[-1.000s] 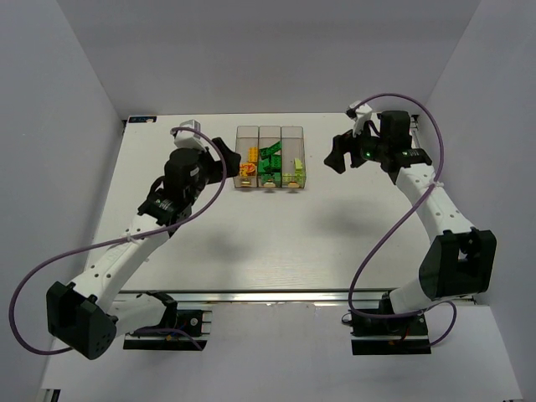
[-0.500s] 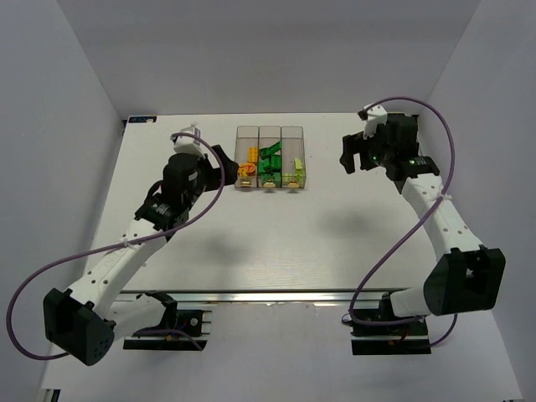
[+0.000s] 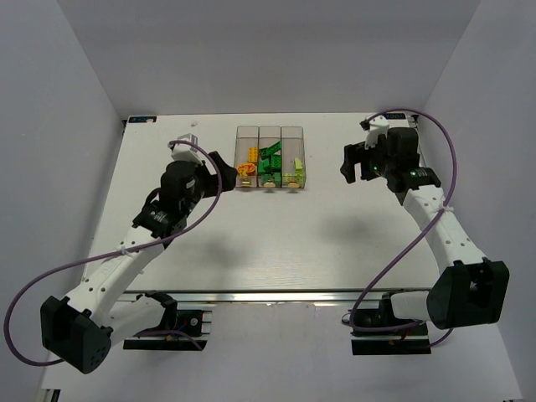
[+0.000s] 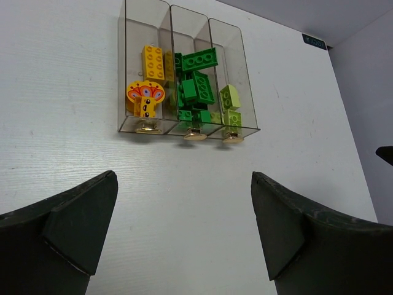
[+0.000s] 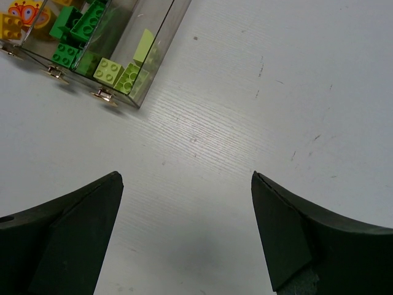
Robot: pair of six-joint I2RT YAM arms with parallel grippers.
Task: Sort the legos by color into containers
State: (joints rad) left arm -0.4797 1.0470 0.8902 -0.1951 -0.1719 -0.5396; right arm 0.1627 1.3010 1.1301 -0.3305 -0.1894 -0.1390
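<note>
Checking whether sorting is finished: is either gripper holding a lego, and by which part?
Nothing is held: left gripper and right gripper are both open and empty.

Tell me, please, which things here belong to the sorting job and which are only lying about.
Belong to the job:
orange legos
green legos
pale yellow-green legos
three clear containers, joined in a row
left tool, open and empty
right tool, open and empty

Only lying about:
small dark label at the far corner of the table
</note>
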